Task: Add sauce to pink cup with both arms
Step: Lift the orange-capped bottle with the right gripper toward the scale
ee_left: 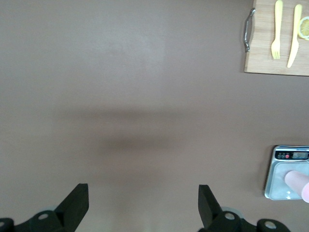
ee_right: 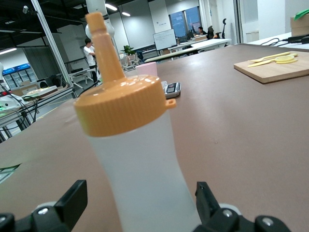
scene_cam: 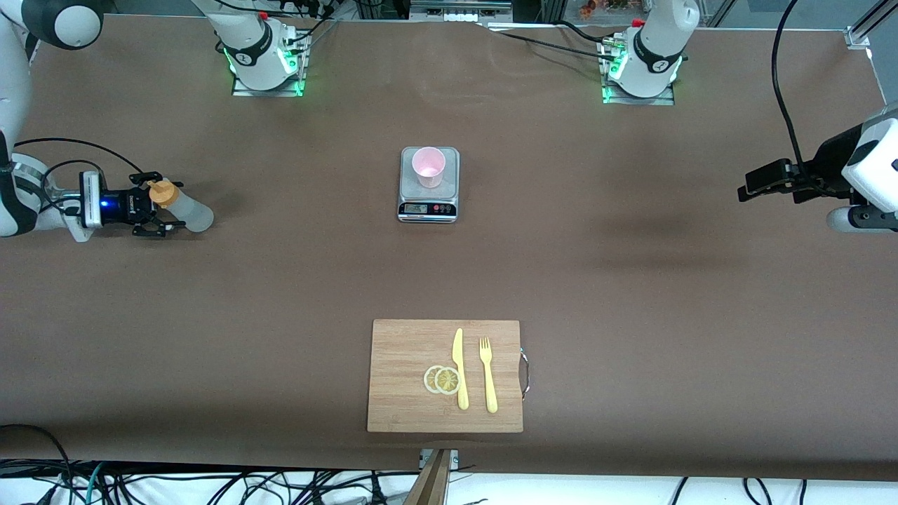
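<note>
Nearest the front camera, a cutting board (scene_cam: 445,375) holds a yellow knife (scene_cam: 459,368) and fork (scene_cam: 487,375). Farther off, the pink cup (scene_cam: 428,167) sits on a grey scale (scene_cam: 429,185).

At the right arm's end stands the sauce (scene_cam: 181,207). The right gripper (scene_cam: 156,212) has its jaws wide open around it, not squeezing. A bump could tip it over.

The left gripper (ee_left: 144,205) waits over bare table at the left arm's end, wide open, holding nothing.

Only the right wrist view shows the bottle's orange cap (ee_right: 118,99) up close.
</note>
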You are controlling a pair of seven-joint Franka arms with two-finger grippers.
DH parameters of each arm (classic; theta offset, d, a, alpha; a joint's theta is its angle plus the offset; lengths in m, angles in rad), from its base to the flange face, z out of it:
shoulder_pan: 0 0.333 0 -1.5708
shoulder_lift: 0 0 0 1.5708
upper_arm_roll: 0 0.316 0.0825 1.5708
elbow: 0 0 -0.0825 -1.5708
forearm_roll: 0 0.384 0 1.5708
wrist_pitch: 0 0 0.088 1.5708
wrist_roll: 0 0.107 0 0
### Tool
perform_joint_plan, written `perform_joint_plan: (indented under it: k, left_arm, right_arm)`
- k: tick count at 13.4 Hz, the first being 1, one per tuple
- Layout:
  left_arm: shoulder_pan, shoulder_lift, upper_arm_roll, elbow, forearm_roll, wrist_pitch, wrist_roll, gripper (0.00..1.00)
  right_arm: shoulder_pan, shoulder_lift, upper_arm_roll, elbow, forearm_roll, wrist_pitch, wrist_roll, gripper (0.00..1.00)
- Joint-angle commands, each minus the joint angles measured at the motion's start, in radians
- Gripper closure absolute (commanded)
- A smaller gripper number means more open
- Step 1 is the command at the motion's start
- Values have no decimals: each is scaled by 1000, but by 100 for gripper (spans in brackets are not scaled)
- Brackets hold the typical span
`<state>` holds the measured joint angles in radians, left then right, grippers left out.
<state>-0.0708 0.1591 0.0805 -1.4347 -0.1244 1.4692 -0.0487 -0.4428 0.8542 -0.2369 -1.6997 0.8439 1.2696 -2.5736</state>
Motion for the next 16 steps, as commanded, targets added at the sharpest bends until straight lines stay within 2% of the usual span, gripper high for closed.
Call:
perform_joint_plan:
  k: [1, 6, 9, 14, 16]
  left_arm:
    - [-21, 16, -8, 25, 46, -20, 26, 0]
    - [-26, 19, -12, 25, 43, -18, 24, 0]
    - [-27, 19, -13, 25, 43, -18, 23, 0]
    - [-27, 19, -13, 25, 40, -16, 24, 0]
    - [-27, 19, -13, 25, 38, -16, 24, 0]
  right_arm:
    - [-8, 11, 28, 25, 15, -21, 4, 0]
    - [4, 13, 57, 23, 20, -13, 27, 1]
    - [10, 13, 57, 37, 14, -13, 33, 23]
    - [29, 8, 57, 52, -11, -10, 93, 77]
    - [38, 6, 57, 69, -29, -10, 131, 88]
